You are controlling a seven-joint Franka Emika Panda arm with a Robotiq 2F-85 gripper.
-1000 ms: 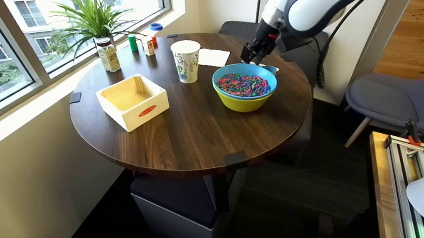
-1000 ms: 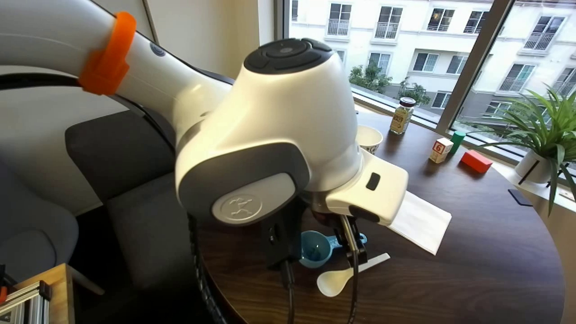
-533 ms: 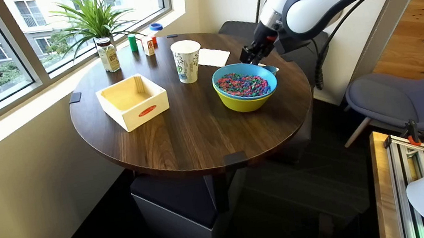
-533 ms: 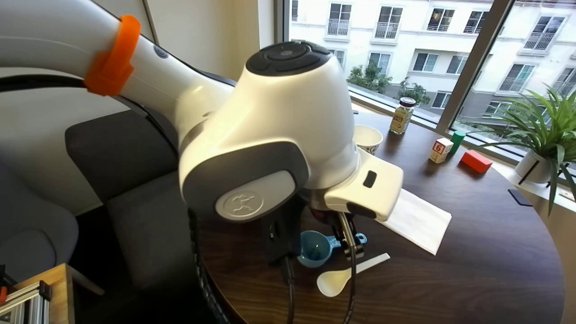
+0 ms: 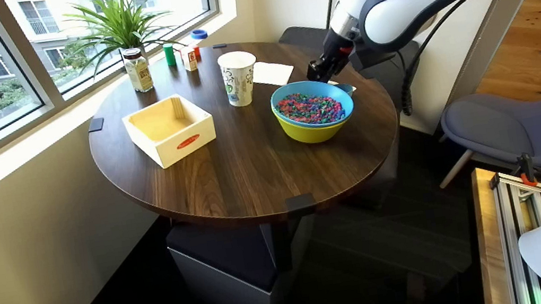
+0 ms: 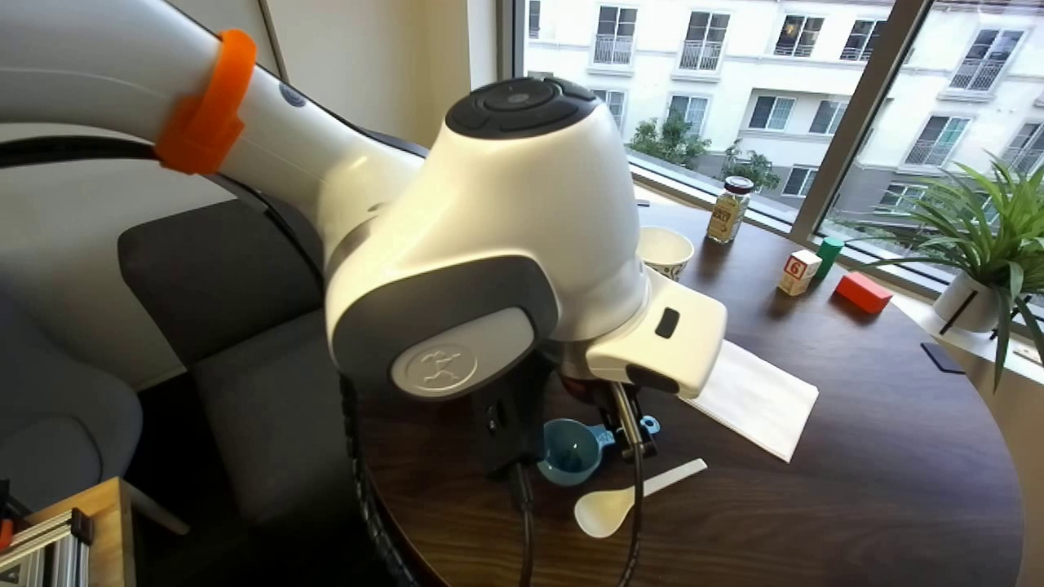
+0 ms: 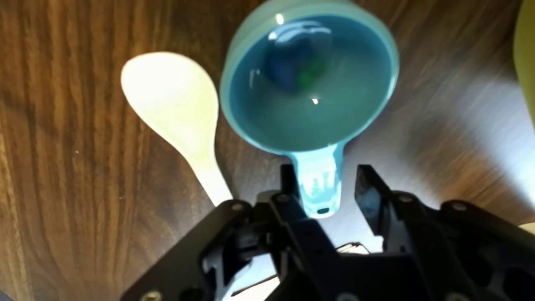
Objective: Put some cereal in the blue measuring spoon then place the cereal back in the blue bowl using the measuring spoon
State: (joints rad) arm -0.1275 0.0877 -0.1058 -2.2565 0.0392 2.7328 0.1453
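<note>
The blue measuring spoon (image 7: pixel 309 121) lies on the table, and its cup also shows in both exterior views (image 5: pixel 345 88) (image 6: pixel 571 452). A blurred blue and green spot shows inside it. My gripper (image 7: pixel 326 175) is open with its fingers on either side of the handle; the left finger is close to it, the right one stands apart. I cannot tell whether the left finger touches it. The gripper also shows in both exterior views (image 5: pixel 321 70) (image 6: pixel 639 444). The blue bowl (image 5: pixel 308 134) holds the cereal (image 5: pixel 309 108); only the edge of the yellow bowl under it shows in the wrist view.
A white spoon (image 7: pixel 175 100) lies beside the measuring spoon. A napkin (image 6: pixel 763 399), a white paper cup (image 5: pixel 238 81) and a square wooden tray (image 5: pixel 188 141) are on the table. A jar (image 5: pixel 139 72), small blocks (image 6: pixel 799 273) and a plant (image 6: pixel 991 236) stand near the window.
My arm and gripper have barely moved in both exterior views. The measuring spoon, the bowl and the cereal have not moved.
</note>
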